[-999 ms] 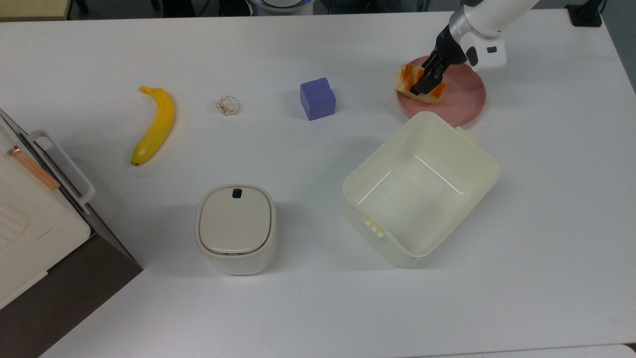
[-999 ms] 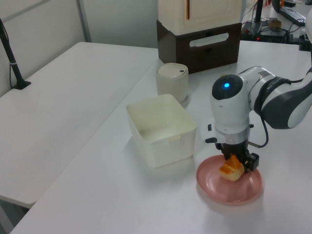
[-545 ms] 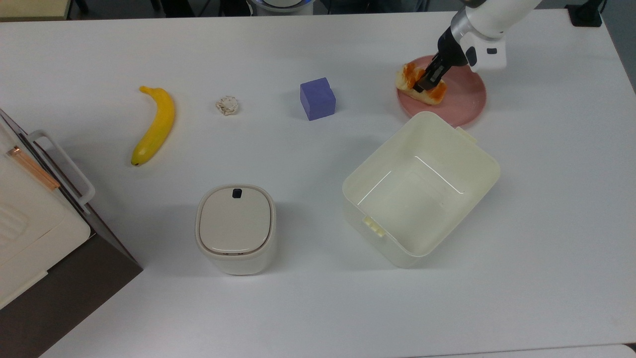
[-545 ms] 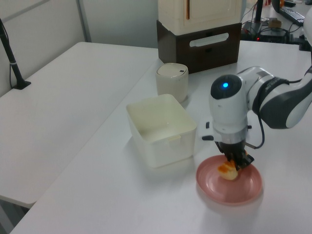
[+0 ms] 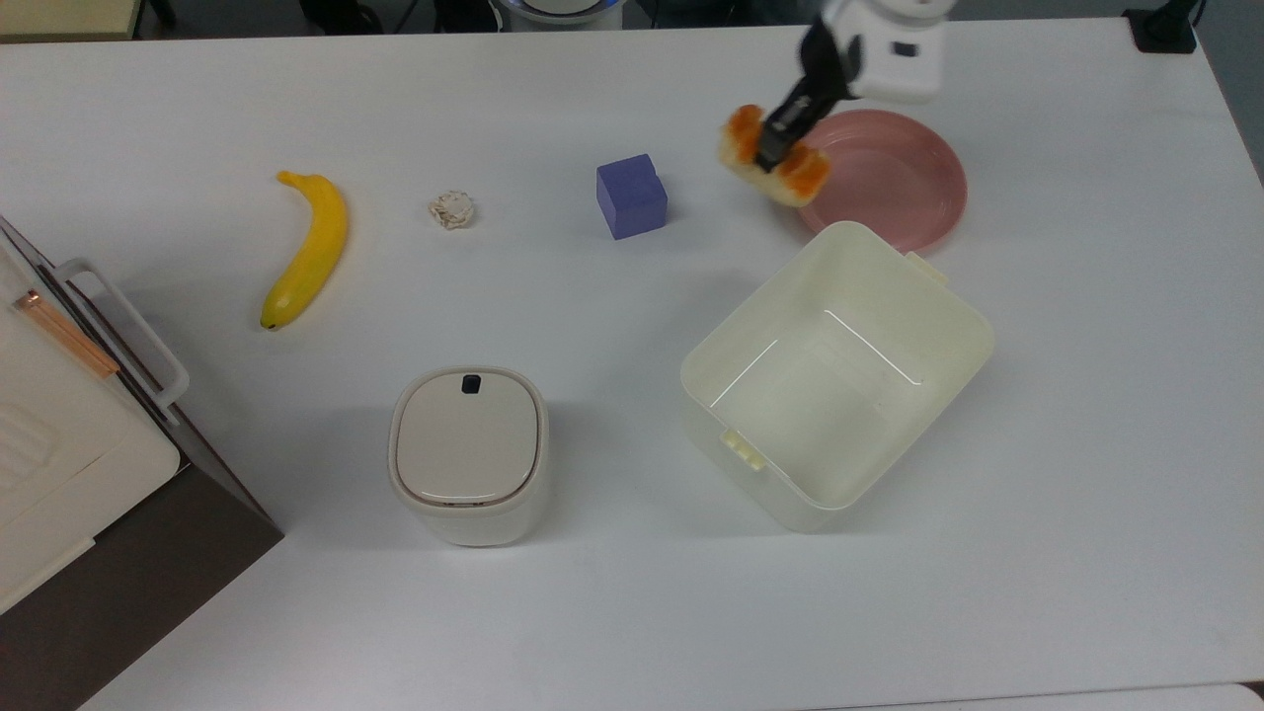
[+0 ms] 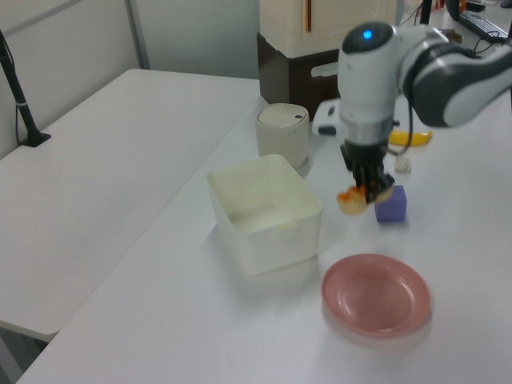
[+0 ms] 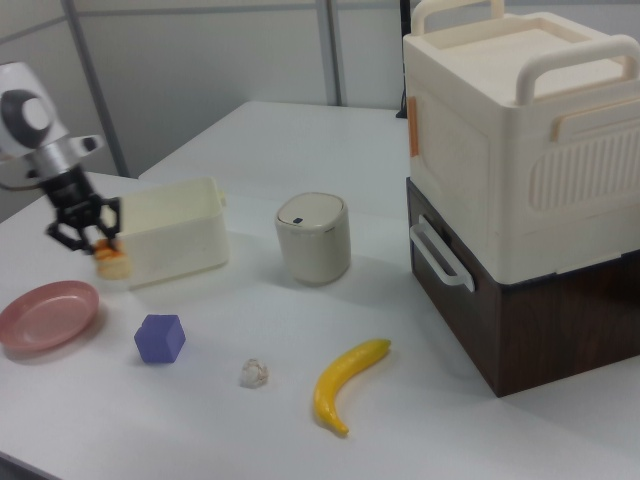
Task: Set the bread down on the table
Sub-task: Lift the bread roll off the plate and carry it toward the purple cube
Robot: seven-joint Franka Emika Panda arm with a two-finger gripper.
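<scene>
Orange-striped bread in hand, apparently airborne

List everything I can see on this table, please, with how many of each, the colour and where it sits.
bread: one, pale cream with orange stripes, held in the air off the plate's edge on the top view's left
plate: one, pink, bare, at the top view's upper right
open box: one, cream, nothing inside, just below the plate in the top view
cube: one, purple, on the top view's left of the plate
wrinkly ball: one, whitish, between cube and banana
banana: one, yellow, at the top view's left
lidded bin: one, beige, below the ball in the top view
stacked cabinet: one, cream over dark brown, at the right view's right
table: one, white
gripper: one, black fingers shut on the bread, on a white arm
</scene>
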